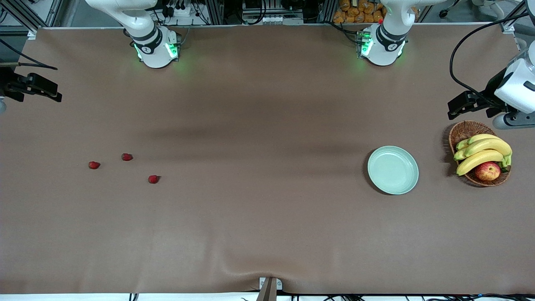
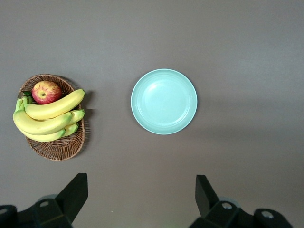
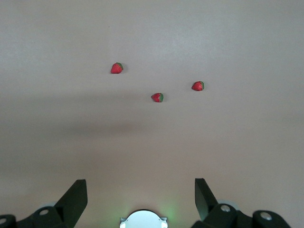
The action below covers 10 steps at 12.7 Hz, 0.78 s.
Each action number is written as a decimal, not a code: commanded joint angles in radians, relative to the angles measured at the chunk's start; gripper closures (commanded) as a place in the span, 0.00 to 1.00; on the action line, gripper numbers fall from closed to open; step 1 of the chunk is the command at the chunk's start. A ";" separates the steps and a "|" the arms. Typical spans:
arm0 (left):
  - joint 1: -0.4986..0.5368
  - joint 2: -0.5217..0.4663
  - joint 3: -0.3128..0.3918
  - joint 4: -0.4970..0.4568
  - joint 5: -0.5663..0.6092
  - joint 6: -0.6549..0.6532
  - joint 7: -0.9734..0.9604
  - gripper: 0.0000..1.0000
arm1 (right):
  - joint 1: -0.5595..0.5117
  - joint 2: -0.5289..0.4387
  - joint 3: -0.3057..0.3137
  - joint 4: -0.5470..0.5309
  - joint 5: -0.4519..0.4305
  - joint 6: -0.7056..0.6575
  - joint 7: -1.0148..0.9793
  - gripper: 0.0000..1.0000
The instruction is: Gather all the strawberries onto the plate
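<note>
Three small red strawberries (image 1: 94, 165) (image 1: 127, 157) (image 1: 153, 179) lie loose on the brown table toward the right arm's end. In the right wrist view they show as separate berries (image 3: 116, 68) (image 3: 157, 97) (image 3: 198, 86). The pale mint-green plate (image 1: 393, 169) (image 2: 164, 101) sits empty toward the left arm's end. My right gripper (image 1: 50, 94) (image 3: 141, 192) hangs open in the air over the table's edge at its own end, with nothing between its fingers. High over the table beside the basket, my left gripper (image 1: 457, 108) (image 2: 141, 190) is open and empty too.
A brown wicker basket (image 1: 464, 131) (image 2: 59, 147) beside the plate holds bananas (image 1: 480, 152) and a red-yellow apple (image 1: 487, 171). Both arm bases (image 1: 156, 50) (image 1: 382, 48) stand along the table's back edge. The table cover has a wrinkle (image 1: 259, 265) near the front edge.
</note>
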 commanded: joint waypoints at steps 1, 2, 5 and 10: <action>0.007 0.002 -0.004 0.006 0.016 -0.020 0.018 0.00 | -0.004 -0.015 -0.002 0.009 0.039 -0.041 0.019 0.00; 0.005 0.000 -0.004 0.004 0.014 -0.021 0.018 0.00 | -0.004 -0.015 -0.003 0.009 0.044 -0.044 0.019 0.00; 0.005 -0.002 -0.004 0.001 0.010 -0.023 0.016 0.00 | -0.004 -0.015 -0.006 0.009 0.044 -0.044 0.019 0.00; 0.005 -0.005 -0.004 0.000 0.010 -0.021 0.015 0.00 | -0.004 -0.015 -0.011 0.009 0.044 -0.044 0.019 0.00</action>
